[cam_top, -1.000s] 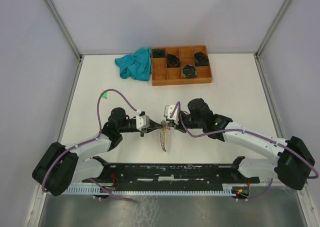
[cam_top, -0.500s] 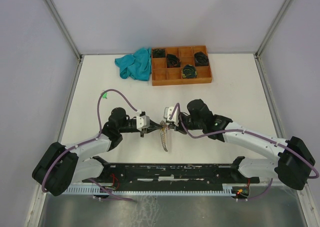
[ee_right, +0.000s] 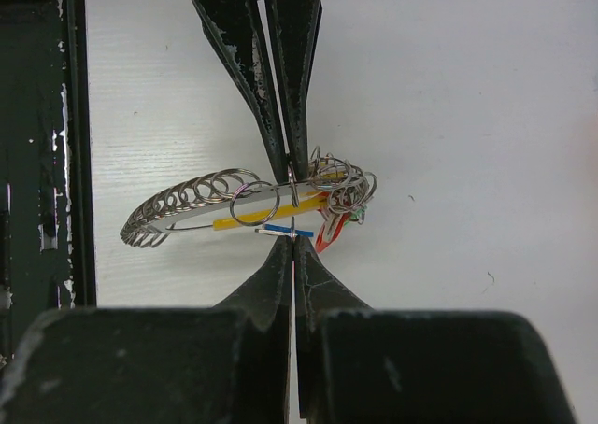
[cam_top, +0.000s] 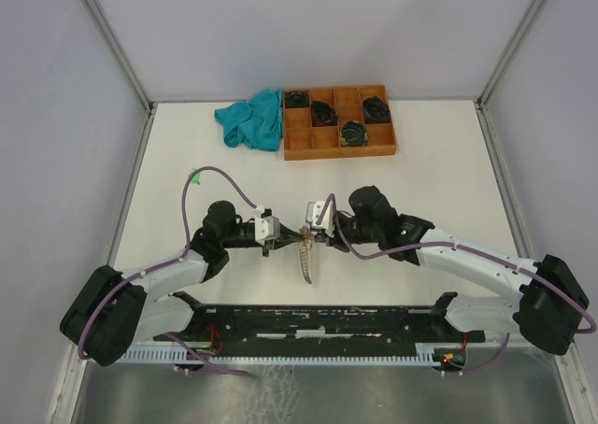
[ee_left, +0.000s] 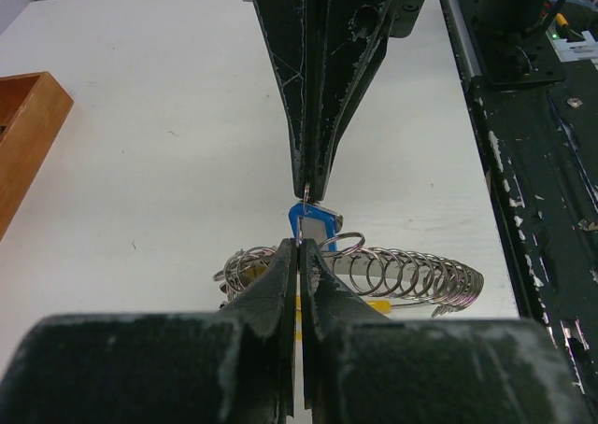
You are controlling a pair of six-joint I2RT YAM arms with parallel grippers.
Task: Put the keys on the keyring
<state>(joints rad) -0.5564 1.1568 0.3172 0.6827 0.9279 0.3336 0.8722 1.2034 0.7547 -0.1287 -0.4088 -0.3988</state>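
Observation:
Both grippers meet tip to tip at mid-table. My left gripper (cam_top: 291,236) (ee_left: 299,248) is shut on the keyring (ee_left: 411,275) (ee_right: 187,200), a silver band strung with several small rings and a yellow segment (ee_right: 266,217). The keyring trails toward the near edge (cam_top: 306,261). My right gripper (cam_top: 309,233) (ee_right: 293,241) is shut on the thin ring of a blue-tagged key (ee_left: 314,226) (ee_right: 285,230), right in front of the left tips. Red (ee_right: 327,233) and green (ee_right: 358,217) tagged keys cluster at the keyring's end. The exact pinch points are hidden by the fingers.
An orange-brown compartment tray (cam_top: 338,142) holding black coiled bundles stands at the back, its corner also in the left wrist view (ee_left: 23,130). A teal cloth (cam_top: 252,120) lies to its left. A black rail (cam_top: 327,319) runs along the near edge.
The right gripper has crept slightly left toward the left gripper. The trailing end of the keyring has swung a little left. Both grips are unchanged.

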